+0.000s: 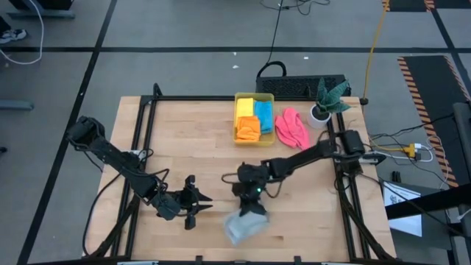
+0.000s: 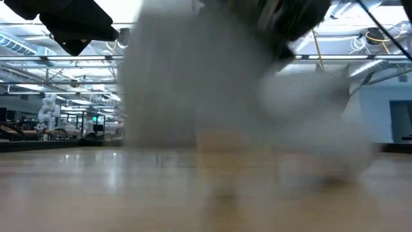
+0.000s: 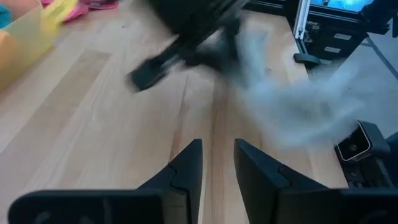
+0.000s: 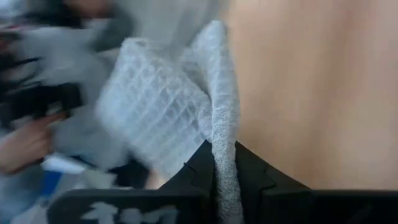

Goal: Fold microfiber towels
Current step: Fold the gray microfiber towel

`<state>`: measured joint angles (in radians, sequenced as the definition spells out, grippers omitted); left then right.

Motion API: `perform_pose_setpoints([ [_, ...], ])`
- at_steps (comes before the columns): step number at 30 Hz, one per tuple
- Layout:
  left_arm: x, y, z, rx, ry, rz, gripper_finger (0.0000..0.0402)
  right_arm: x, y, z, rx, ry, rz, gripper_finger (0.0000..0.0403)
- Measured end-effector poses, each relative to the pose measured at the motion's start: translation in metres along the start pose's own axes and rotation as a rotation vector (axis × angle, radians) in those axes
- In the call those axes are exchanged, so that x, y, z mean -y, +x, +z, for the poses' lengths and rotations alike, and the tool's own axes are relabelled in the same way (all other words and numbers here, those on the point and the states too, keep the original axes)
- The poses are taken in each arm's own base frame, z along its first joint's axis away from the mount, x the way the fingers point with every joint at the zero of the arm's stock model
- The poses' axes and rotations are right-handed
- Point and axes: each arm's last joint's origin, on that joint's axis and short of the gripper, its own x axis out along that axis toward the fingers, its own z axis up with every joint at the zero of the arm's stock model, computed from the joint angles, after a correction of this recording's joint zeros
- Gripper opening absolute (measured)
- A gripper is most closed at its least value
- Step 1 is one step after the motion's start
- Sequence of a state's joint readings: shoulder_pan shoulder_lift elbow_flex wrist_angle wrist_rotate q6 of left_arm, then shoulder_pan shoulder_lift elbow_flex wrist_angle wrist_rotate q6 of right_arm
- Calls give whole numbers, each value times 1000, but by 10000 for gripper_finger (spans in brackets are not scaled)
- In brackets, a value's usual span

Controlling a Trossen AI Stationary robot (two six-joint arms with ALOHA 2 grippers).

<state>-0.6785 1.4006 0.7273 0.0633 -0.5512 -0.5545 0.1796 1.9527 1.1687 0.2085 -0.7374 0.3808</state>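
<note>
Grey towel (image 1: 243, 225) sits at about 6 o'clock on the worktop (image 1: 184, 147), its edge clamped in the right pincer (image 1: 252, 208). Left pincer (image 1: 197, 208) waits just at 9 o'clock of it, fingers slightly apart. Pink towel (image 1: 291, 127) lies at 1 o'clock; the blur probably hides more.

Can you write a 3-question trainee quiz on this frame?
1. True or false: the right gripper is shut on the grey towel.
2. Which towel lies on the table beside the bin? A) pink B) blue C) orange
3. Fill in: the left gripper is ___, holding nothing.

Key: 1 true; 2 A, the pink towel; 3 open.
</note>
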Motion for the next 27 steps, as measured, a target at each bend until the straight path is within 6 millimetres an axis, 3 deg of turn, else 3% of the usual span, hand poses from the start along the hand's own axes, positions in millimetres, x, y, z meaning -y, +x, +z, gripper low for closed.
perform_pose_setpoints([
  [7, 0, 0, 0, -1, 1, 1, 93, 61, -9, -14, -16, 151, -136, 22],
  [12, 0, 0, 0, -2, 0, 0, 93, 76, -15, -14, 14, 124, -219, 31],
  [20, 2, -1, -1, -3, 2, -6, 93, 66, -26, -8, 11, 78, -231, 116],
  [23, 1, -1, -1, -4, 6, -5, 93, 49, -39, 4, 38, -1, -244, 150],
  [27, 1, -1, -2, 1, 9, 14, 93, 20, -54, 13, 59, -113, -468, 167],
])
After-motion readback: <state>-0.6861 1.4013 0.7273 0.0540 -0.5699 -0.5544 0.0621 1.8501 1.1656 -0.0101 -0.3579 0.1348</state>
